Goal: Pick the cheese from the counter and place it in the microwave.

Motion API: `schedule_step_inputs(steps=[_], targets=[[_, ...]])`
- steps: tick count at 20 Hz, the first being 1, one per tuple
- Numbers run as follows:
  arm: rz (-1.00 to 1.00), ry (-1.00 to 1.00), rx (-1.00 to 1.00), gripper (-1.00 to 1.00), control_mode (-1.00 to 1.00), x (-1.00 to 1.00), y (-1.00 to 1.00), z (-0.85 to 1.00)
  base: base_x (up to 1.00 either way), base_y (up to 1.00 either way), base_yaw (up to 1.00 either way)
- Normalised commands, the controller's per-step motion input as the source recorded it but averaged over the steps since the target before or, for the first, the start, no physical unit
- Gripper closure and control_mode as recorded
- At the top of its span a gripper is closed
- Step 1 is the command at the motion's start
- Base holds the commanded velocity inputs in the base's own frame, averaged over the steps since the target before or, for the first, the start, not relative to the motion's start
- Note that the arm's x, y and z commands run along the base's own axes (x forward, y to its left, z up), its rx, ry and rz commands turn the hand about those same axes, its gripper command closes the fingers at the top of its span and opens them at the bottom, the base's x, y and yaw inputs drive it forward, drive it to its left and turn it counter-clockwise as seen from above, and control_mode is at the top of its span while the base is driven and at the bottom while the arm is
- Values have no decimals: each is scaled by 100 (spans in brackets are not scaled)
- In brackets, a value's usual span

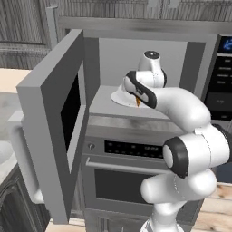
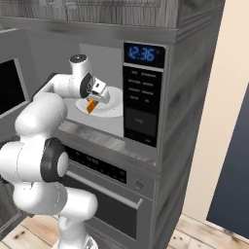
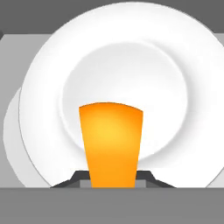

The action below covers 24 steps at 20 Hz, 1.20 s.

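Gripper: you have the gripper (image 2: pixel 91 103) inside the open microwave (image 2: pixel 146 97), reaching in from the front. Its jaws are pinched on the cheese (image 3: pixel 111 144), one on each side of the wedge's narrow end, as your hand view shows.
Cheese: you see an orange wedge hanging point-down from the gripper (image 1: pixel 137 100) in the left base view, with the cheese (image 1: pixel 137 102) just below the hand. In the right base view the cheese (image 2: pixel 90 106) sits over the near part of the plate. Whether it touches the plate, you cannot tell.
Plate: a white round plate (image 3: pixel 43 65) lies on the microwave floor, directly under the cheese. The plate (image 2: pixel 114 104) fills most of the cavity floor; the plate (image 1: pixel 118 96) shows partly behind the arm in the left base view.
Microwave door: the door (image 1: pixel 54 118) stands swung wide to the left, its black window facing inward.
Control panel: the dark button panel (image 2: pixel 142 104) sits right of the cavity, with a blue clock display (image 2: pixel 142 53) above it.
Oven: a black-glass-fronted oven (image 1: pixel 122 181) is built in directly below the microwave (image 1: pixel 136 36), its bar handle across the top of the door.
Arm: your white arm (image 1: pixel 190 149) rises from the base and bends forward into the cavity.
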Motion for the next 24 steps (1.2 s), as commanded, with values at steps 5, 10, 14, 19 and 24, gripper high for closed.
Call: schedule_step_inputs(steps=[5,10,14,19,24], targets=[[-4,1,1,100,-100,3,0,-3,0,0,0],[-8,5,3,100,-100,2,0,1,0,0,0],[-9,5,5,100,-100,20,0,4,0,0,0],[-8,2,6,100,-100,23,0,6,0,0,0],[-6,0,2,100,-100,28,-2,5,0,0,0]])
